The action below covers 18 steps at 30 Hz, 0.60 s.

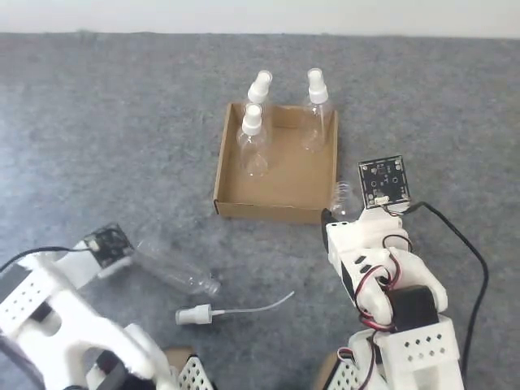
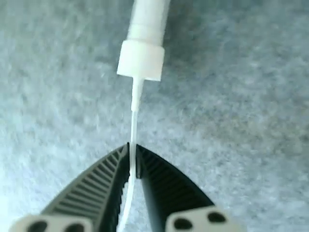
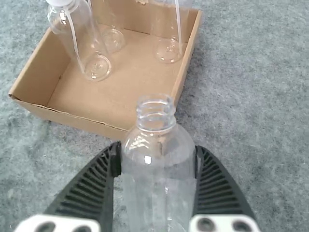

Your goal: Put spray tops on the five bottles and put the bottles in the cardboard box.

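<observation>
Bottle [image 3: 155,113]: clear plastic, uncapped, threaded neck, upright. It's grasped round the body by right gripper [image 3: 155,152], just outside cardboard box [image 1: 276,210] at its 5 o'clock corner. Box has three capped bottles [image 1: 253,142] standing toward its 12 o'clock side; near half bare. Left gripper [image 2: 131,147] is clenched on thin tube of white spray top [image 2: 141,58]. Second clear bottle [image 1: 175,274] lies at box's 7 o'clock on grey carpet [image 1: 97,122], open neck toward 4.
</observation>
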Each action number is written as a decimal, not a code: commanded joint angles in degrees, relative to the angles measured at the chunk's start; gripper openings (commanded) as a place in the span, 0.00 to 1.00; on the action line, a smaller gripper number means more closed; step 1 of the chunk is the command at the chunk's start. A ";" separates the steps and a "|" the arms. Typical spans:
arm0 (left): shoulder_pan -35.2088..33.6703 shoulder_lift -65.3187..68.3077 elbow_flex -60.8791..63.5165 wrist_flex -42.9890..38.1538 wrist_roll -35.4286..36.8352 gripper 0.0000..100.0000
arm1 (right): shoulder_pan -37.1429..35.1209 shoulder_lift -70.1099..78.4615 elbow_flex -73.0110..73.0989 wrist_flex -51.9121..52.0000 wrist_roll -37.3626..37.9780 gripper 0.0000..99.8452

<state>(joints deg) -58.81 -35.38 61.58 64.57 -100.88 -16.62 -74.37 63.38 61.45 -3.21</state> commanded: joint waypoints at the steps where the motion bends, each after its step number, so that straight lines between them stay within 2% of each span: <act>1: -2.46 -1.49 -3.21 0.79 11.08 0.01 | 0.84 -0.92 -0.88 -1.63 -0.18 0.01; 7: -5.19 -1.49 -3.21 0.53 26.29 0.01 | 0.84 -0.92 -0.88 -1.63 -0.18 0.01; 13: -6.33 -1.14 -0.48 0.79 44.48 0.01 | 0.84 -0.92 -0.88 -1.63 -0.18 0.01; 18: -5.89 -1.49 6.37 0.53 49.32 0.02 | 0.84 -0.92 -0.88 -1.63 -0.26 0.01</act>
<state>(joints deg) -65.05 -35.38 64.57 64.84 -54.90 -16.62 -74.37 63.38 61.45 -3.21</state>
